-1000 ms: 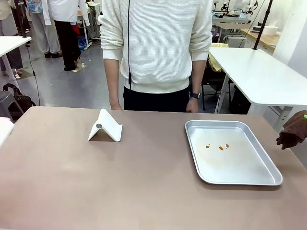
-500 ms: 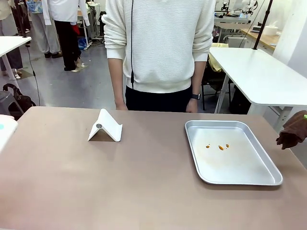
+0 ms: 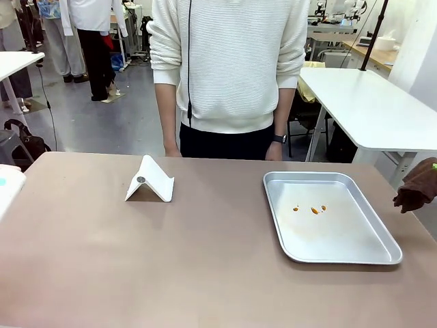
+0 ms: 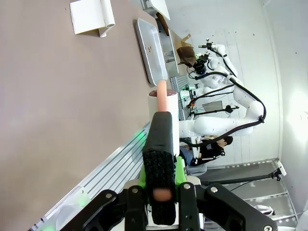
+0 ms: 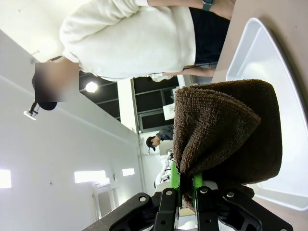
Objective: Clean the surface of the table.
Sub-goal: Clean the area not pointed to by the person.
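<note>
Table [image 3: 205, 260] spans the front view, its top dry and unwiped, w/ a white stand [image 3: 151, 181] at far-left and a tray [image 3: 345, 260] at right holding orange spots [image 3: 314, 210].

Just changed: a white shape w/ teal patch [image 3: 8, 188] has edged in at the table's left edge. Prob. part of the left arm, can't tell for sure. So the left side seems to be moving in, but no wiping has started yet.

Left gripper [image 4: 161, 120] is clamped on a white tube w/ pink tip [image 4: 162, 96], at the left edge of the table. Right gripper [image 5: 185, 185] is clamped on a folded brown cloth [image 5: 226, 130], which hangs just off the table's right edge, beside the tray, touching nothing.

Vs earlier frame: person [image 3: 229, 61] has shifted a bit to the right and stands at the far edge w/ hands down. Stand, tray, spots and cloth are in the same places. The white shape reaches further in, and its teal patch is new.
</note>
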